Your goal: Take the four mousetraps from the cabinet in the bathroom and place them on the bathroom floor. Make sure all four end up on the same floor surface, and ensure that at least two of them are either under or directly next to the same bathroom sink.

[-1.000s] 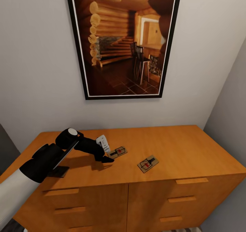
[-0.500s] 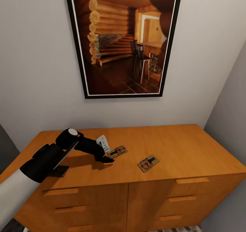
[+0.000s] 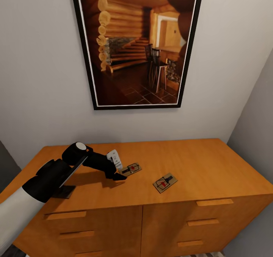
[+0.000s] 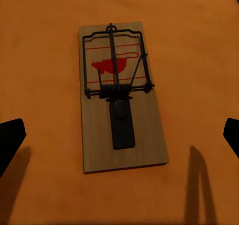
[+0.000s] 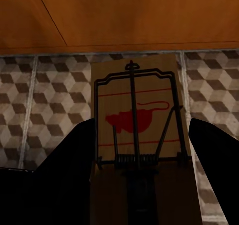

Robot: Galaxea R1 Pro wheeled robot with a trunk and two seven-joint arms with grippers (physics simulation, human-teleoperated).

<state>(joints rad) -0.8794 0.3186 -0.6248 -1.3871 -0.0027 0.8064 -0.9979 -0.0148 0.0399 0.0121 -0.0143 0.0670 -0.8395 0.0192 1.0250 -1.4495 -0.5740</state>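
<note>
Two mousetraps (image 3: 164,183) lie on the cabinet (image 3: 212,166), unlabelled; left gripper (image 3: 120,172) spread wide over one (image 4: 119,95), right gripper (image 5: 139,175) clamps another (image 5: 137,135).

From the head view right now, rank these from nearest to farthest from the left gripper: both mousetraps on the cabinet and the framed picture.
1. Left mousetrap, on the cabinet top, right beside the left gripper.
2. Right mousetrap, farther right, near the front edge.
3. Framed picture, up on the wall behind.
</note>
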